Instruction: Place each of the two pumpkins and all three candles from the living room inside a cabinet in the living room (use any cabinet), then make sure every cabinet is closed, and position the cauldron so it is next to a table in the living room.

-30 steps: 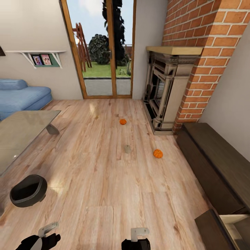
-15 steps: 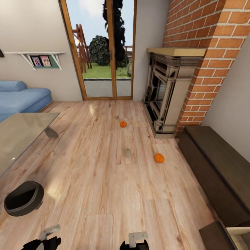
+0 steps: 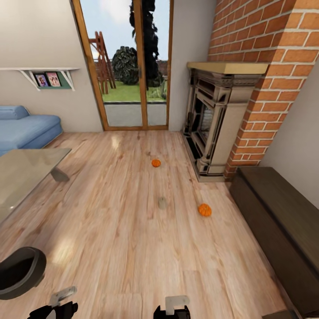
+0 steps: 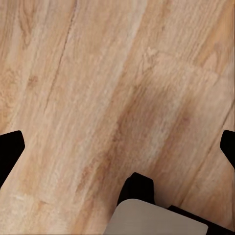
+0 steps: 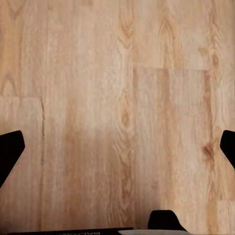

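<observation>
I'm in a home living room: brick fireplace (image 3: 212,128) upper right, blue sofa (image 3: 24,130) at left, glass garden doors (image 3: 128,66) top centre, wood floor (image 3: 133,248).

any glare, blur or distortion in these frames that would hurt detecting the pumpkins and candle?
Head view: wide-angle, walls and doorframe lean; bright glare patches on the floor near the door and lower left; near pumpkin and far pumpkin are sharp but tiny; candle is low-contrast against the wood. Both wrist views: soft, evenly lit floorboards, slightly blurred grain, dark fingertips at the edges.
</observation>
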`<state>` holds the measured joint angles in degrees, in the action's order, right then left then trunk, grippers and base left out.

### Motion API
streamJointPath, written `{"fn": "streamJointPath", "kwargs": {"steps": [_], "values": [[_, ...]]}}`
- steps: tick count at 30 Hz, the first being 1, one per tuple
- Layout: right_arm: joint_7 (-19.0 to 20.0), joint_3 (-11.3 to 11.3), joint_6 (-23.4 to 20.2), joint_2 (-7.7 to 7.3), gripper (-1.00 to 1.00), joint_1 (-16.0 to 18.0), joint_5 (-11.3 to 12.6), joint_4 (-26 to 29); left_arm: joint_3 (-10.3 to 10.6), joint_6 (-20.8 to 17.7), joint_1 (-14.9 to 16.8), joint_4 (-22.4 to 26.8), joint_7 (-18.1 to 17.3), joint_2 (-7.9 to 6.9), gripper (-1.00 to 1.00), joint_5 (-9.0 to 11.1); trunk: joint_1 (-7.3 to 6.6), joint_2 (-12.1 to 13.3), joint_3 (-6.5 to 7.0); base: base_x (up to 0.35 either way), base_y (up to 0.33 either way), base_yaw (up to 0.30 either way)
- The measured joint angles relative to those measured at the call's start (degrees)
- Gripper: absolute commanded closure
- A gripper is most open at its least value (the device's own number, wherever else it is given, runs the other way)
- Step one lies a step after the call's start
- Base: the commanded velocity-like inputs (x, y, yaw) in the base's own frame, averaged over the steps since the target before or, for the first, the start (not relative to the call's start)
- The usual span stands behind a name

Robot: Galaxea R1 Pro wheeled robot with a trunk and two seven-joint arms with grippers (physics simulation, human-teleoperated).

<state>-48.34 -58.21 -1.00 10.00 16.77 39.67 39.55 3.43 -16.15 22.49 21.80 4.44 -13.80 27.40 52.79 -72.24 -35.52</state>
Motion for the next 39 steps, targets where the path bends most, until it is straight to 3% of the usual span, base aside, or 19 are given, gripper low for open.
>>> {"fn": "streamJointPath", "kwargs": {"steps": [14, 39], "values": [[0.0, -0.1, 0.1, 0.0, -1.0, 0.0, 0.0, -0.1, 0.0, 0.2, 0.0, 0.0, 0.0, 0.0, -1.0, 0.0, 0.0, 0.0, 1.21, 0.33, 0.034, 0.0], [0.0, -0.1, 0.2, 0.0, -1.0, -0.1, 0.0, -0.1, 0.0, 0.6, 0.0, 0.0, 0.0, 0.06, -1.0, 0.0, 0.0, 0.0, 3.58, 0.329, 0.142, 0.0]]}}
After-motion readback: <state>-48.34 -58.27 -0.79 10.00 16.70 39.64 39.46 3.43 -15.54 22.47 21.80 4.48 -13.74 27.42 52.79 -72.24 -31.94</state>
